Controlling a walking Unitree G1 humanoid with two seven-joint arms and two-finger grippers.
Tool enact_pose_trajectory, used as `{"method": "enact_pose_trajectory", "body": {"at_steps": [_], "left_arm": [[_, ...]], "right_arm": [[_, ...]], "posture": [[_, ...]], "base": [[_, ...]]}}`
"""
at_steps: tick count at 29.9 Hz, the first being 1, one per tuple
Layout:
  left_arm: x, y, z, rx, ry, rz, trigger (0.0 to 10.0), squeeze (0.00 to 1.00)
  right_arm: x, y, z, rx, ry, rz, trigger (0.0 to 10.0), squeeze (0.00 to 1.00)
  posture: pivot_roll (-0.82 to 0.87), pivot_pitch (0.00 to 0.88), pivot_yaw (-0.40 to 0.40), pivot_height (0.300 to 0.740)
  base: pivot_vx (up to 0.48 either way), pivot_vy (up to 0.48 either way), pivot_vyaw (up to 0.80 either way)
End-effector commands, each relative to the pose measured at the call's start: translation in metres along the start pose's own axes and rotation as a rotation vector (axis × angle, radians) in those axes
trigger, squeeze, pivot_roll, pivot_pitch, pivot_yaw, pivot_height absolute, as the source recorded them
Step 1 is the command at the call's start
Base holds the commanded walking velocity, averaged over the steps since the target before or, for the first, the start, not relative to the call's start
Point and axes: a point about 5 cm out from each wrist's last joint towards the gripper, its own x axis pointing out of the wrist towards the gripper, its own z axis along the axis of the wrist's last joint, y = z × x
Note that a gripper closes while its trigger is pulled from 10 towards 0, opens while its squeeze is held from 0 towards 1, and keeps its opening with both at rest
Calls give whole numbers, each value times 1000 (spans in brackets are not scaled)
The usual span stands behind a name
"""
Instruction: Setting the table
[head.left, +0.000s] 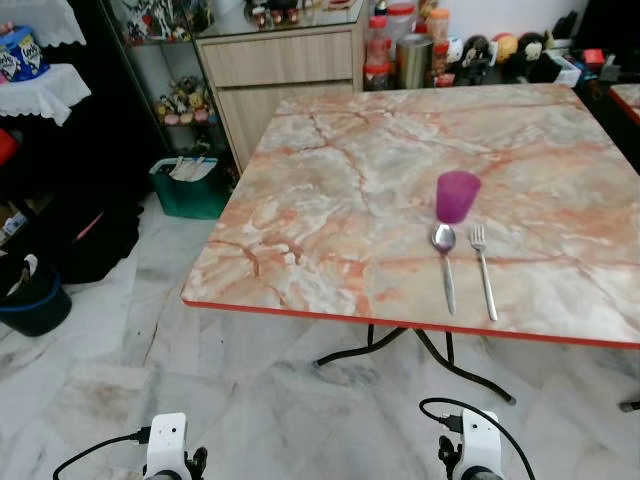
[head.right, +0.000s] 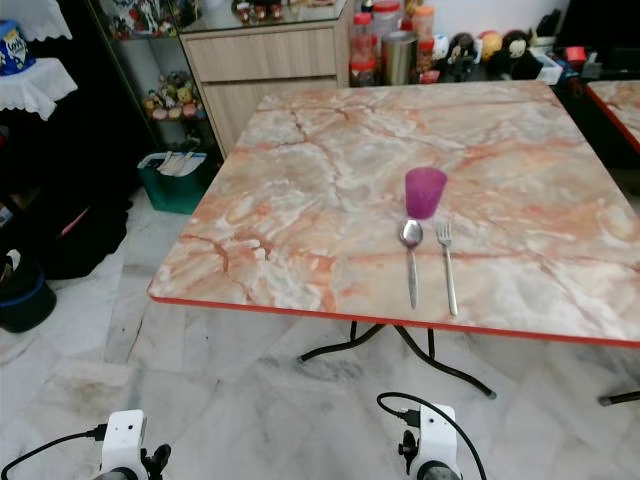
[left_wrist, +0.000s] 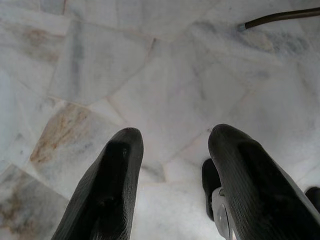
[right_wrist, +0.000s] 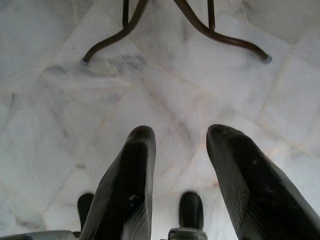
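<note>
A marble-patterned table (head.left: 330, 200) with a red edge is standing before the robot on a pale marble floor (head.left: 250, 400), carrying 3 pieces of a place setting near its front edge. A purple cup (head.left: 457, 196) is sitting upright, and just in front of it a spoon (head.left: 444, 262) and a fork (head.left: 483, 268) are lying side by side, handles pointing toward the robot, the spoon on the left. The spoon's bowl is lying just beside the cup's base. Both arms are hanging low, clear of the table. The left gripper (left_wrist: 172, 145) is pointing down at the floor tiles, its 2 black fingers spread apart and grasping nothing. The right gripper (right_wrist: 180, 142) is likewise hanging with fingers parted and empty, above the floor near the table's dark metal legs (right_wrist: 200, 25). A wooden cabinet (head.left: 285, 70) and a green bin (head.left: 190, 188) are standing beyond the table's left corner.
</note>
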Motion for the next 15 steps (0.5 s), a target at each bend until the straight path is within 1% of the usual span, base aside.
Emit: {"method": "enact_pose_trajectory", "body": {"at_steps": [1, 10, 15], "left_arm": [[0, 1, 0, 6, -1, 1, 10000, 0], [0, 1, 3, -24, -22, 9, 10000, 0], [0, 0, 1, -31, -19, 11, 10000, 0]], "right_arm": [[0, 3, -1, -4, 1, 8, 10000, 0], [0, 3, -1, -4, -1, 6, 10000, 0], [-1, 3, -2, -2, -3, 8, 10000, 0]], "posture": [[63, 0, 119, 740], [74, 0, 108, 740], [85, 0, 104, 740]], "base": [[0, 0, 0], [0, 0, 0], [0, 0, 0]]}}
